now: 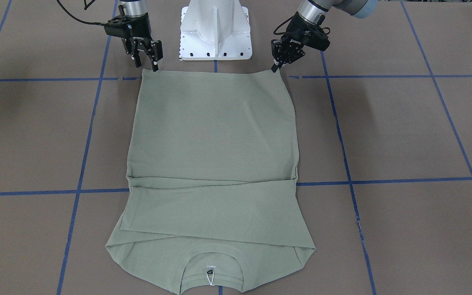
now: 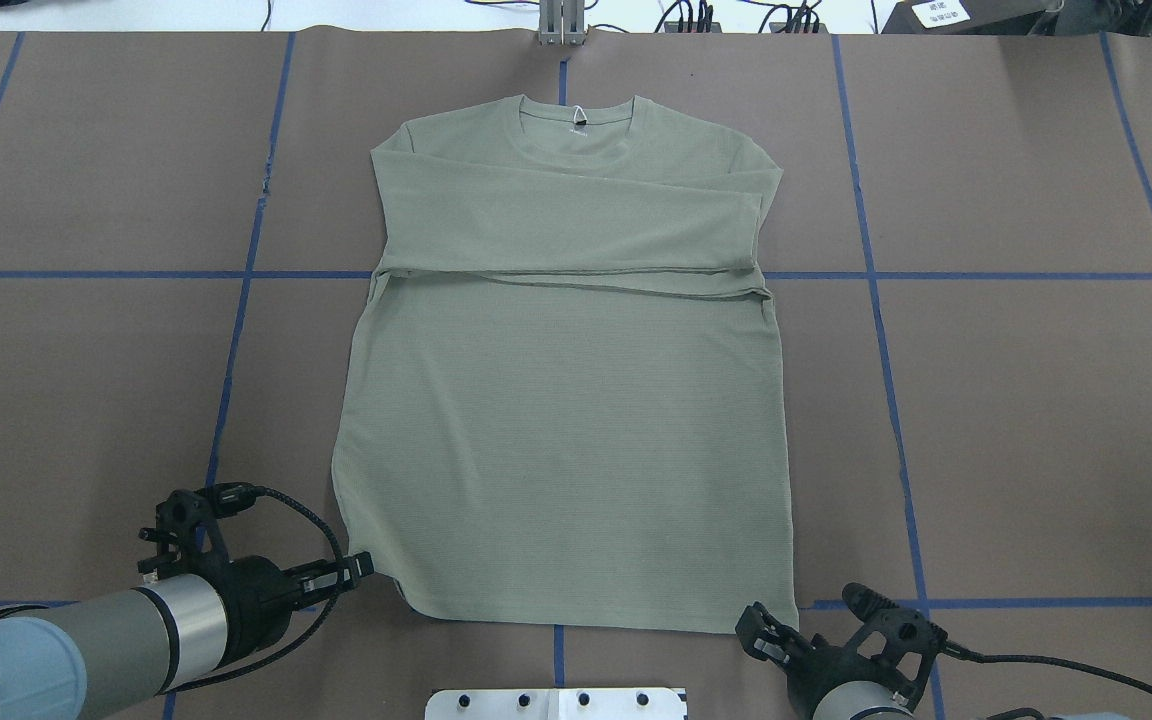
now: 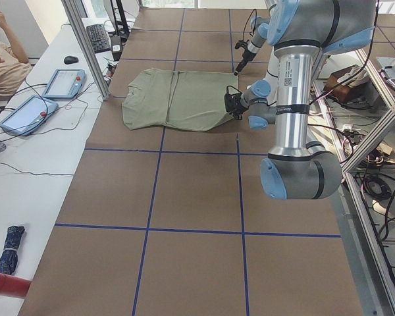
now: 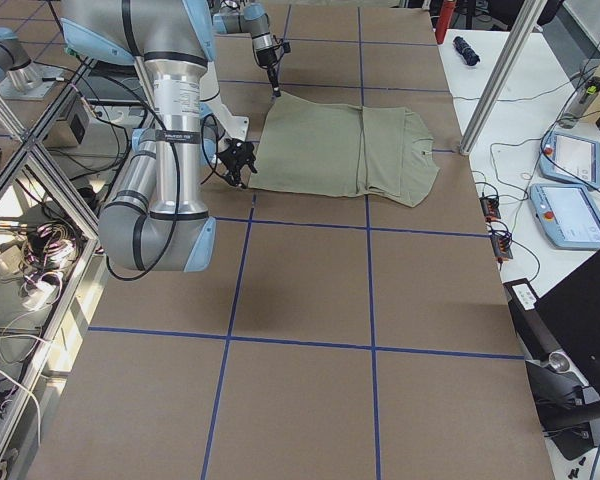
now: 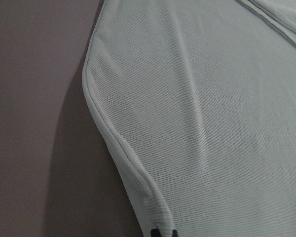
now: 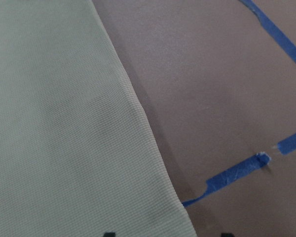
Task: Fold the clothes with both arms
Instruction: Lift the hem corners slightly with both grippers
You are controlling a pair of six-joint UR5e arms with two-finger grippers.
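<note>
The sage-green shirt (image 1: 215,135) lies flat on the brown table, sleeves folded across the chest, neck and white label loop (image 1: 210,278) on the far side from the robot. It also shows in the overhead view (image 2: 566,420). My left gripper (image 1: 276,67) is shut on the hem corner nearest it (image 2: 368,563); its wrist view shows the two tips close together on the hem (image 5: 164,232). My right gripper (image 1: 146,63) is open at the other hem corner (image 2: 758,630); its wrist view shows its tips wide apart either side of that corner (image 6: 166,234).
The white pedestal base (image 1: 215,37) stands between the arms, just behind the hem. Blue tape lines (image 1: 383,180) cross the brown table. A side bench with tablets (image 3: 62,82) and a seated person (image 3: 3,59) lies beyond the shirt's neck end.
</note>
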